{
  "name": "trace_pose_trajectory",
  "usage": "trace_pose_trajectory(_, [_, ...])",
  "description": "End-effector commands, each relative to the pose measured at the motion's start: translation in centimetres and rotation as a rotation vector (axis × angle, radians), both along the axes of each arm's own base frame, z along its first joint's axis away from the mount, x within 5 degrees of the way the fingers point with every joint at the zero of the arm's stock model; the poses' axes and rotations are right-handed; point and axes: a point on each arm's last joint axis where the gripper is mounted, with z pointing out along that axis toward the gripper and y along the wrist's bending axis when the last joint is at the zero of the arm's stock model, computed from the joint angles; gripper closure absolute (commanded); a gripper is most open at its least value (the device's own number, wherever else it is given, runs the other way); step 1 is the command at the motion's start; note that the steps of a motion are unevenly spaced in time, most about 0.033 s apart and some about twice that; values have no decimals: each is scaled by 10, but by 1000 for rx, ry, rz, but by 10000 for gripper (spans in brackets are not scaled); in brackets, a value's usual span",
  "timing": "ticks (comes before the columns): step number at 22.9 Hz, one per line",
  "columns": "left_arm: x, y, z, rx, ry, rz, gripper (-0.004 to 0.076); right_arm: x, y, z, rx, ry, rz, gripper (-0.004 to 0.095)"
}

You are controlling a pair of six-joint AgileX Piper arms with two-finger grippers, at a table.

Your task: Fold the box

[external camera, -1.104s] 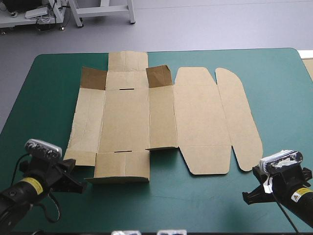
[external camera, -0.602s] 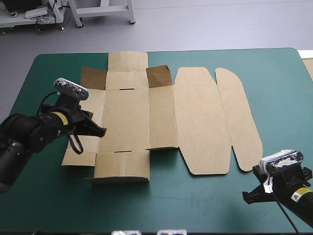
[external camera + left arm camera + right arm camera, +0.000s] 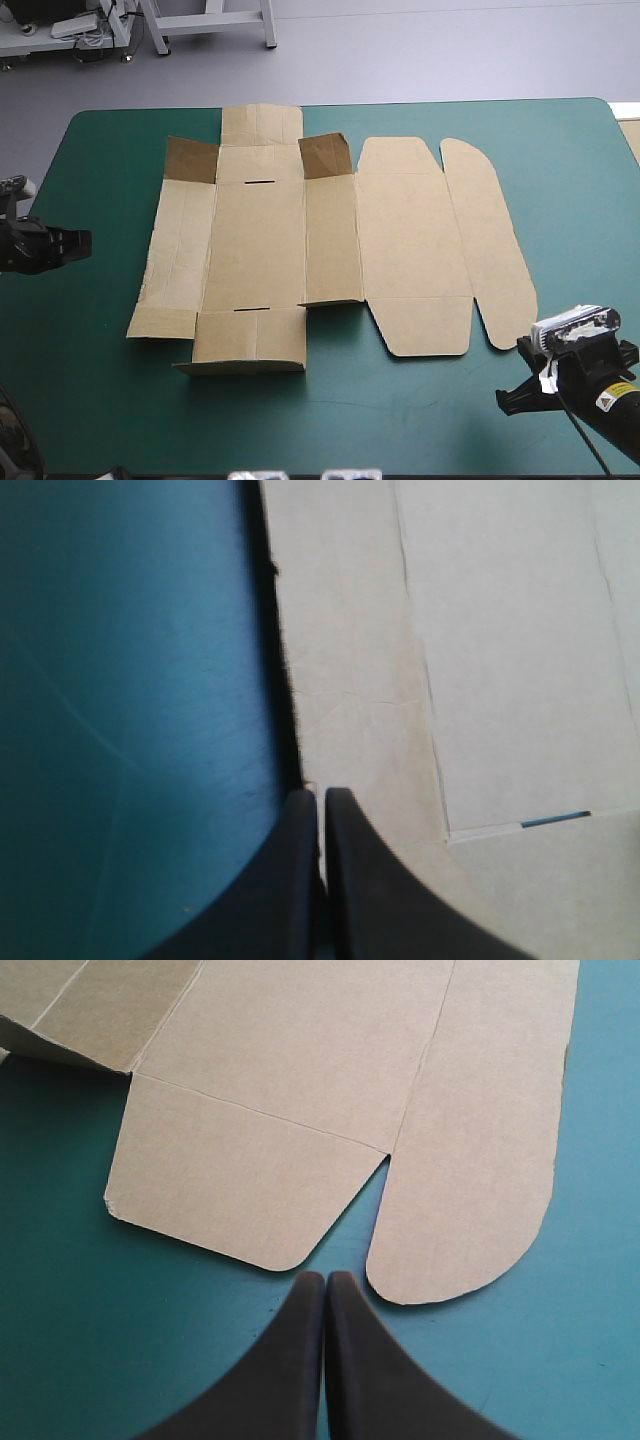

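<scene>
The brown box lies flat in the middle of the table as a cut sheet. Two small flaps at its far side stand partly raised. My left gripper is shut at the table's left edge, apart from the box. In its wrist view the left gripper points at the left edge of the box. My right gripper is shut near the front right corner. In its own view the right gripper sits just short of the notch between two rounded flaps.
The teal-green cover shows in wide margins at the front and on both sides of the box. A strip of pale brown board shows past the table's right edge.
The left arm swung from the front left corner up over the box's left panel, then drew back to the table's left edge. The box and the right arm have not moved.
</scene>
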Motion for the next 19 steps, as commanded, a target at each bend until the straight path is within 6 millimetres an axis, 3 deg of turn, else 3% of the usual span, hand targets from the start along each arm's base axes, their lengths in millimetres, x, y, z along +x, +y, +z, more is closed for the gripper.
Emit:
trace_pose_trajectory(1, [-4,7,9,-73,-29,26,697,4,0,12,19,-85,-8,921])
trace_pose_trajectory(4, [13,17,-16,-200,62,61,510,4,0,13,19,-88,-9,921])
trace_pose_trajectory(7, [31,23,-40,-320,76,51,170,4,0,13,18,-88,-8,921])
trace_pose_trajectory(9, [42,22,-52,-376,83,36,77,4,0,13,18,-88,-8,921])
trace_pose_trajectory(19, [78,-37,-115,-320,331,-227,80,4,0,13,18,-89,-8,921])
